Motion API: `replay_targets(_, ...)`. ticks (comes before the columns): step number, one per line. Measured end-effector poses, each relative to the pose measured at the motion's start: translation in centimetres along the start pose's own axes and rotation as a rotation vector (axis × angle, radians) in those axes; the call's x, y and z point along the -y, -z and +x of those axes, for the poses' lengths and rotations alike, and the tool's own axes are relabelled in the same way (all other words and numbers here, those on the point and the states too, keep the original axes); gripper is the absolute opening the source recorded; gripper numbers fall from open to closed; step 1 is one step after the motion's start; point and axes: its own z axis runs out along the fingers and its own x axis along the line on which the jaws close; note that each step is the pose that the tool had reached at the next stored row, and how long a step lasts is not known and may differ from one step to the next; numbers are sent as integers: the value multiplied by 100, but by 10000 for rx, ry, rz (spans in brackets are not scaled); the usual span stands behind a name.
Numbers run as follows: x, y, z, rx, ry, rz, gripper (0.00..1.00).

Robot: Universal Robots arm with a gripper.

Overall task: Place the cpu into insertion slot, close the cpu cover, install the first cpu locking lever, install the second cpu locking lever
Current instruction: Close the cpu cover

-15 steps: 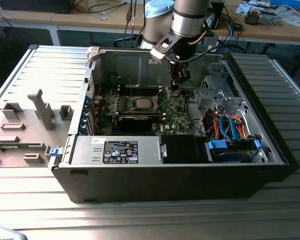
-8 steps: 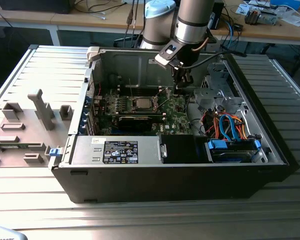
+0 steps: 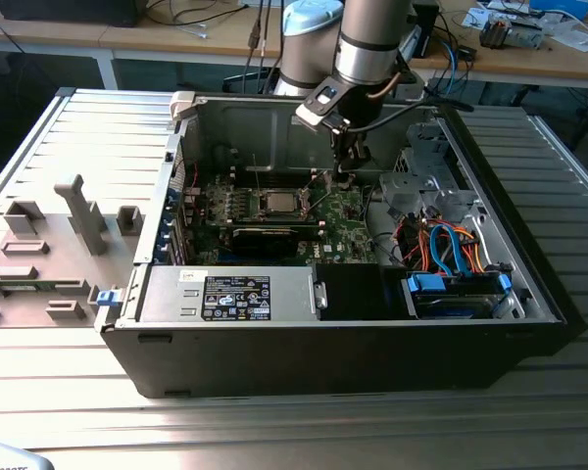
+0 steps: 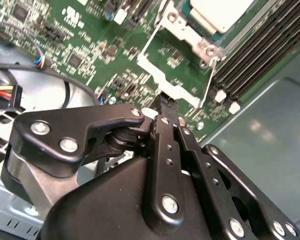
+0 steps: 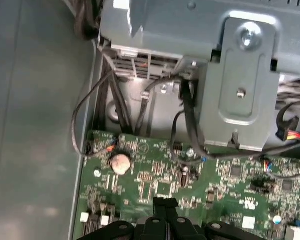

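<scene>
Black gripper (image 4: 162, 105), fingers pressed together, points down just beside the cpu (image 4: 220, 12).

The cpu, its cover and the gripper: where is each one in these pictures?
cpu (image 4: 221, 12): second wrist view, on its pale metal top.
cover (image 4: 182, 31): second wrist view, on the silvery frame beside the chip.
gripper (image 4: 162, 102): second wrist view, at its black fingertips above the green board.

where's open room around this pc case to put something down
Free: the ribbed metal table in front of the case, and its strip at the exterior view's right. Crowded: the grey fixtures at the left, and inside, around the gripper, board and cables.
</scene>
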Motion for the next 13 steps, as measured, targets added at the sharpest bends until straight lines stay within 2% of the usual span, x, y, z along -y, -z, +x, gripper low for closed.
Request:
replay_targets(2, 65, -1, 9, -2, -6, 0, 11)
replay_targets(3, 141, -2, 20, -7, -7, 0, 11)
replay_targets(6, 232, -5, 34, -11, -8, -2, 11)
replay_targets(9, 272, -9, 41, -7, -8, -2, 11)
replay_targets(11, 277, -14, 42, 10, -6, 36, 11)
replay_targets(13, 277, -14, 42, 14, -7, 40, 11)
